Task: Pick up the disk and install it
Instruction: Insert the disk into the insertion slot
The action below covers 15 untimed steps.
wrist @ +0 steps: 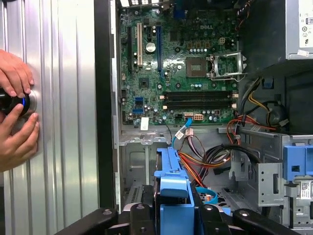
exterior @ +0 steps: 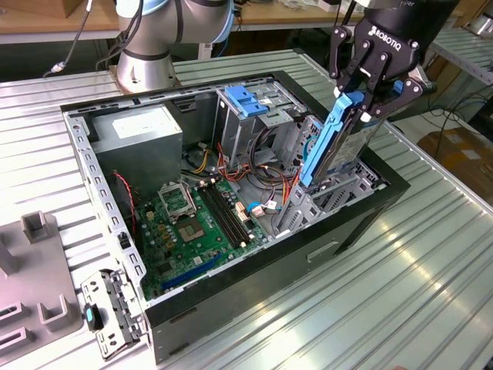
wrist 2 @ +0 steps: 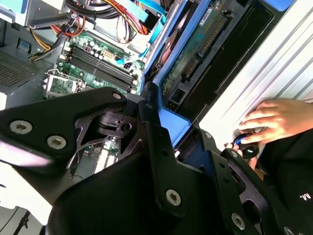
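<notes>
Exterior view: the gripper [exterior: 368, 100] is closed on the disk [exterior: 337, 142], so pickup is done. The disk stands tilted on edge over the computer case [exterior: 231, 312], its lower end at the case's drive bay [exterior: 339, 199]; it looks not yet fully seated.

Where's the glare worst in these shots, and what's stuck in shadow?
Exterior view: soft glare streaks the ribbed table. Second wrist view: the table is blown out white, while the disk sits shaded. First wrist view: even light on the motherboard.
</notes>
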Available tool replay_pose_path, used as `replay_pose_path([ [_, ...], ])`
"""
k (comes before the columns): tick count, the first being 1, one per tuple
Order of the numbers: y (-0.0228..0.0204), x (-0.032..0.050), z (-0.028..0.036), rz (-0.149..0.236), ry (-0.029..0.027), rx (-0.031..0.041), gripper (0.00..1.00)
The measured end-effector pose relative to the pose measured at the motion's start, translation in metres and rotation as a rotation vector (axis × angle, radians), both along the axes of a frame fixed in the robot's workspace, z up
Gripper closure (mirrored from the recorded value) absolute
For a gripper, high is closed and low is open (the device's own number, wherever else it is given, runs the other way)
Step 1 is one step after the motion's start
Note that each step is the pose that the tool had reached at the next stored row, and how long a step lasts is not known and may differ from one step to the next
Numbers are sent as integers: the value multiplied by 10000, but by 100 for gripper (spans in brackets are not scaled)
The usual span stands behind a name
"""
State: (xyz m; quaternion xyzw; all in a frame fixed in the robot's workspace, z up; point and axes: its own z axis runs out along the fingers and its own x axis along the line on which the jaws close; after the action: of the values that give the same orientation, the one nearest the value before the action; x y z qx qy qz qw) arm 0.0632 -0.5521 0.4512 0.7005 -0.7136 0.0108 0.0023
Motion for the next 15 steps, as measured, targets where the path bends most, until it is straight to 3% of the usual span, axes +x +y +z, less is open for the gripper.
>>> replay_pose_path([
  [15, -30, -24, -37, 233, 3, -4, 63],
])
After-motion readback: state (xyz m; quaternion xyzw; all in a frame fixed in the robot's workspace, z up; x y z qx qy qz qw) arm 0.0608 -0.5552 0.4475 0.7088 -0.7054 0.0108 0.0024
